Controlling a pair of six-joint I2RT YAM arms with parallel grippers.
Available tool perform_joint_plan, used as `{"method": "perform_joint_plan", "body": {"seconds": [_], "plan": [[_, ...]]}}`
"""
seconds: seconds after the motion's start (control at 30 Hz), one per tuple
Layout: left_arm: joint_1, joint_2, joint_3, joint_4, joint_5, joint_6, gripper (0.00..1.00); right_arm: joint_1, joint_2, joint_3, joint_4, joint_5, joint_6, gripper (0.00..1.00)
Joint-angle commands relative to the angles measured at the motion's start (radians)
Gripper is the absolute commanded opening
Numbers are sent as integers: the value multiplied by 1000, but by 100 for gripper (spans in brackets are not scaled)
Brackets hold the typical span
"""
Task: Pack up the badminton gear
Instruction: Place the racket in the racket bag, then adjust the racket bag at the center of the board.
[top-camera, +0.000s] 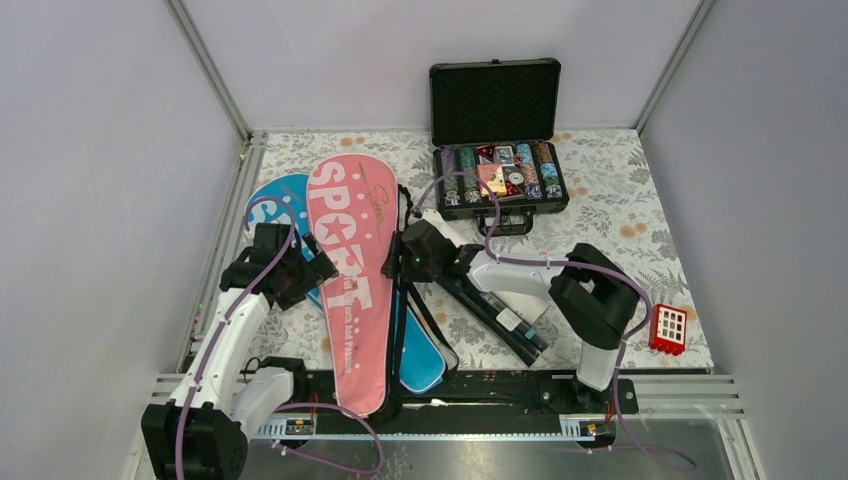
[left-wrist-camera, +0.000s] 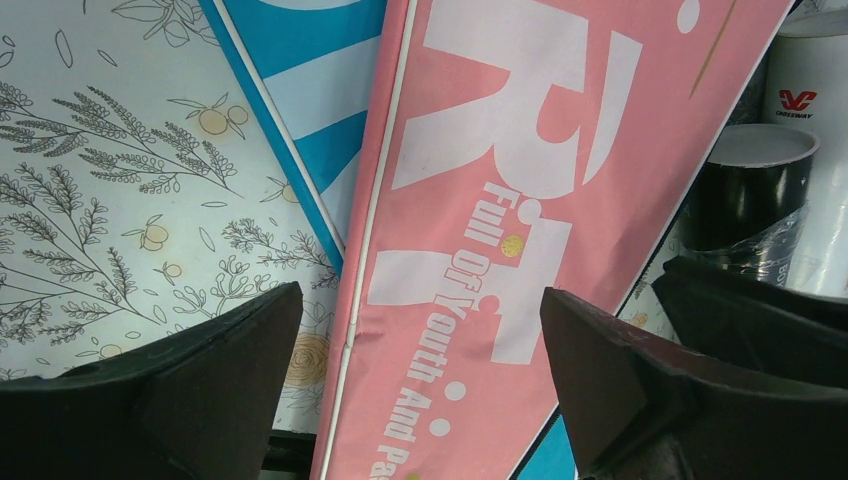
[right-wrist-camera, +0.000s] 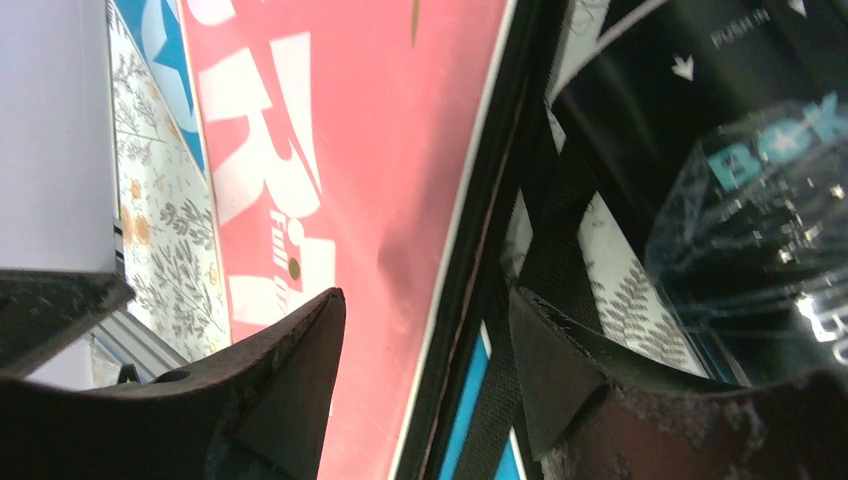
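A pink "SPORT" cover (top-camera: 350, 270) lies on a blue cover (top-camera: 272, 198) on the floral table. A dark tube (top-camera: 495, 315) lies right of them. My left gripper (top-camera: 316, 264) is open over the pink cover's left edge; the left wrist view shows the pink cover (left-wrist-camera: 500, 250) and the blue cover (left-wrist-camera: 310, 100) between and beyond the gripper (left-wrist-camera: 420, 340), with a dark tube (left-wrist-camera: 750, 190) and a white tube (left-wrist-camera: 815, 100) at right. My right gripper (top-camera: 402, 262) is open, its jaws astride the pink cover's (right-wrist-camera: 370, 150) black zip edge (right-wrist-camera: 470, 280), gripper (right-wrist-camera: 425, 340) empty. No rackets or shuttlecocks show.
An open black case of poker chips (top-camera: 497, 175) stands at the back. A small red block with white squares (top-camera: 668, 329) sits at the front right. A black strap (right-wrist-camera: 550, 230) runs beside the dark tube (right-wrist-camera: 700, 130). White walls enclose the table.
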Motion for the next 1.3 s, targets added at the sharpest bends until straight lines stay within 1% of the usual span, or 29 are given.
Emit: {"method": "perform_joint_plan", "body": {"seconds": [0.0, 0.13, 0.2, 0.33, 0.47, 0.53, 0.67, 0.77, 0.83, 0.93, 0.97, 1.0, 1.03, 1.1, 1.13, 1.17, 1.27], "plan": [[7, -8, 44, 23, 14, 40, 99, -10, 51, 90, -1, 25, -1, 67], [7, -12, 57, 27, 25, 38, 98, -10, 100, 123, -21, 36, 41, 67], [9, -13, 66, 26, 25, 33, 95, -10, 123, 141, -35, 36, 57, 67], [9, -14, 93, 6, -48, 26, 94, -10, 152, 164, -59, 40, 72, 67], [12, -2, 121, -10, -130, -11, 95, -10, 173, 196, -88, 34, 69, 67], [13, 13, 136, -12, -133, -23, 95, -10, 189, 216, -123, 27, 65, 67], [14, 35, 156, -4, -119, -27, 98, -9, 212, 238, -124, 12, 67, 66], [21, 37, 151, 20, -105, -23, 99, -10, 226, 242, -105, 2, 61, 59], [35, 51, 166, -2, -114, -38, 99, -10, 229, 247, -105, 2, 50, 54], [57, 72, 198, -7, -105, -31, 99, -12, 226, 252, -68, -1, 24, 42], [61, 79, 214, -13, -118, -34, 99, -12, 222, 257, -65, -2, 8, 34], [65, 87, 239, -16, -127, -36, 98, -13, 217, 263, -65, -5, -15, 23], [67, 94, 251, -19, -137, -46, 96, -13, 207, 272, -66, -10, -39, 17], [69, 108, 302, -22, -160, -74, 92, -13, 180, 301, -84, -23, -97, 0], [69, 121, 330, -34, -176, -95, 91, -12, 161, 318, -88, -33, -133, 0], [69, 138, 371, -56, -195, -116, 90, -11, 143, 338, -128, -42, -168, 0], [69, 207, 521, -123, -189, -113, 90, -9, 87, 421, -243, -71, -283, 0]]}}
